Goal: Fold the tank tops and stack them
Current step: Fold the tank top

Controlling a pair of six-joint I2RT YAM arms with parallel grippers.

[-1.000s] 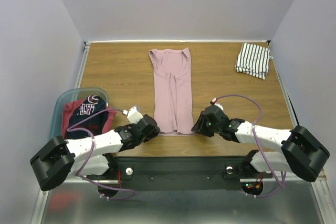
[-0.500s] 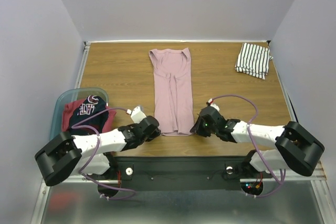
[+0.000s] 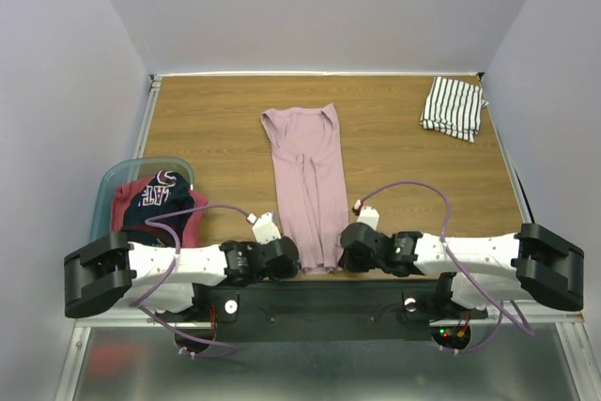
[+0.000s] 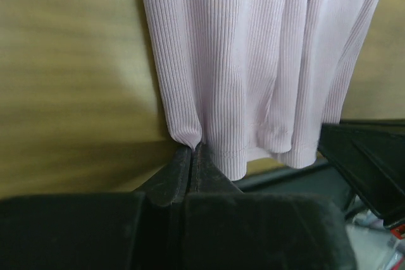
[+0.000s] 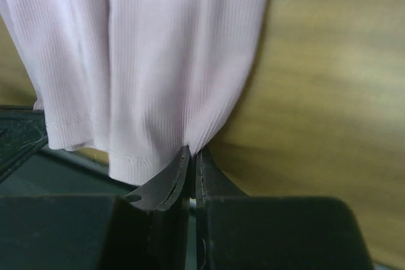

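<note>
A dusty pink tank top [image 3: 307, 176] lies lengthwise down the middle of the table, its hem at the near edge. My left gripper [image 3: 289, 257] is shut on the hem's left corner; the left wrist view shows the ribbed pink cloth [image 4: 253, 61] pinched at the gripper [image 4: 192, 148]. My right gripper [image 3: 344, 253] is shut on the right corner, where the cloth [image 5: 177, 55] bunches into the closed gripper [image 5: 192, 151]. A folded white tank top with black stripes [image 3: 453, 107] rests at the far right. Navy and dark red tops [image 3: 155, 202] lie in the tub.
A translucent light-blue tub [image 3: 106, 192] stands at the left edge of the wooden table [image 3: 207, 129]. The black mounting rail [image 3: 319, 300] runs along the near edge under both arms. White walls enclose the table on three sides.
Both grippers have shut on the pink top's hem corners and pulled back toward the near edge. The whole pink top has slid nearer with them.
</note>
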